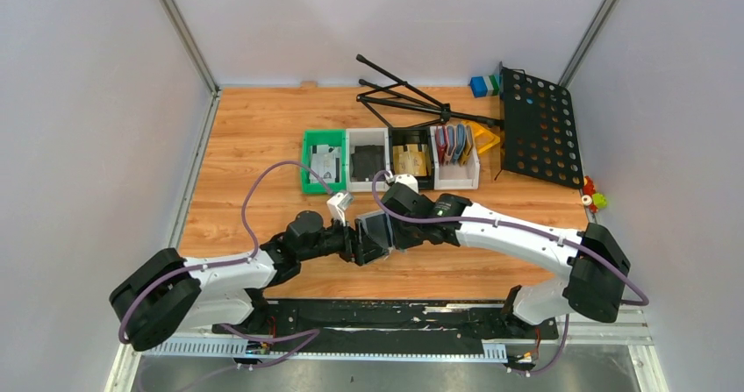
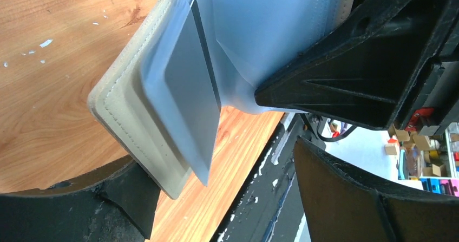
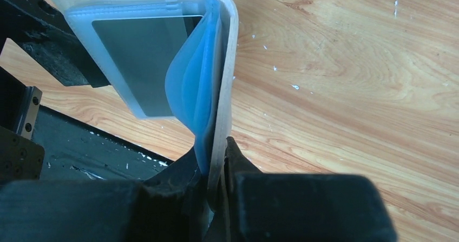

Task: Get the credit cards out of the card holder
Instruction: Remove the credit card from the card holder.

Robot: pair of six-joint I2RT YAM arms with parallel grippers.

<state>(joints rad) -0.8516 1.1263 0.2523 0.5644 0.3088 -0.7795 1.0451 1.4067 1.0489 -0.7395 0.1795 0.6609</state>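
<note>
The card holder [image 1: 375, 232] is a pale grey-blue folding wallet, held open in the air above the table's near middle. My right gripper [image 3: 219, 171] is shut on the edge of one cover [image 3: 230, 63], with the blue inner pockets beside it. A dark grey credit card [image 3: 141, 58] sits in a clear pocket of the other half and also shows in the left wrist view [image 2: 192, 101]. My left gripper [image 2: 222, 171] is open, its jaws wide apart, one finger [image 2: 108, 198] close under the wallet's corner [image 2: 135, 139]. In the top view the two grippers [image 1: 355, 243] [image 1: 390, 234] meet at the wallet.
A row of bins stands at the back: green [image 1: 307, 164], white [image 1: 351, 160], black [image 1: 397, 138], and white with upright wallets [image 1: 456, 180]. A black perforated music stand [image 1: 537, 129] with its legs [image 1: 412, 103] lies at the back right. A black strip [image 1: 395, 317] runs along the near edge.
</note>
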